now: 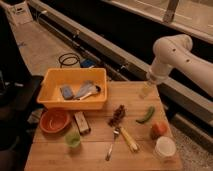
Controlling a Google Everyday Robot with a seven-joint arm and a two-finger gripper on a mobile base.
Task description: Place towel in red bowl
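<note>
Lying in bin [55, 75] — towel [85, 90], well apart from jaws above table [100, 150].

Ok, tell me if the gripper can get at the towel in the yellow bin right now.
Probably yes: the gripper hangs over the far edge of the wooden table, and the towel lies uncovered in the open-topped yellow bin.

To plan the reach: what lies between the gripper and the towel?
Camera view: only bare table and the yellow bin's right wall lie between the gripper, above the table's far right, and the towel.
</note>
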